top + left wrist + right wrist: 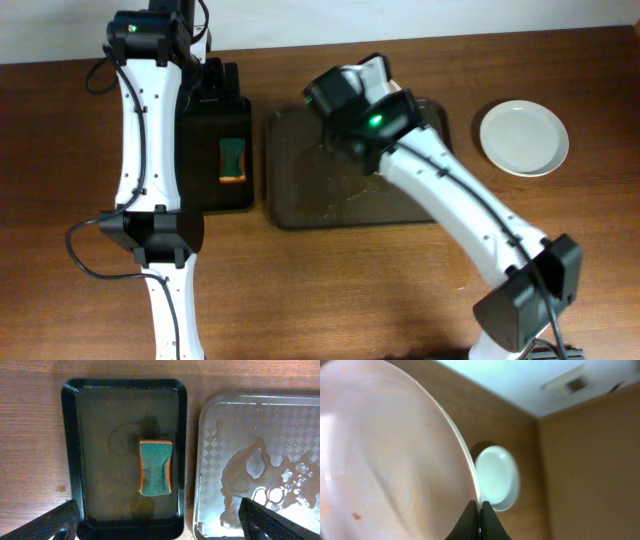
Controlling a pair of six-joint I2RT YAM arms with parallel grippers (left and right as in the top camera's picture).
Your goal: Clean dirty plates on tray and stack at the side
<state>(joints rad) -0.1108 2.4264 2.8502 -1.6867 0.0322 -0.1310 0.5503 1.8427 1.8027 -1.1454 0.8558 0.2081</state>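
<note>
1. The right hand (480, 518) is clamping down tight on the rim of the dirty plate (390, 460). In the right wrist view its two fingers are pinching together with only the thin edge of the plate between them.
2. That plate is being held up on edge, tilted, and it's filling the whole 9 o'clock side of the wrist view. A few little reddish specks are showing on its face.
3. From overhead, the right arm is hanging over the 12 o'clock end of the big tray (300, 190) and hiding most of the plate, so I can't tell how high it's sitting over the tray.
4. A clean plate (523, 138) is lying flat on the tabletop (400, 290) at the big tray's 3 o'clock, apart from it.
5. The left hand (160, 506) is spread wide and gripping nothing. Its fingers (270, 522) are only poking in at the bottom corners of the left wrist view, far apart and touching nothing.
6. It's hovering above the black tray (95, 435), which is sitting just beside the big tray at its 9 o'clock.
7. A sponge (155, 467), green on top with orange sides, is lying in the black tray near the middle.
8. The big tray's floor is looking wet, with smeary puddles and bits of residue.
</note>
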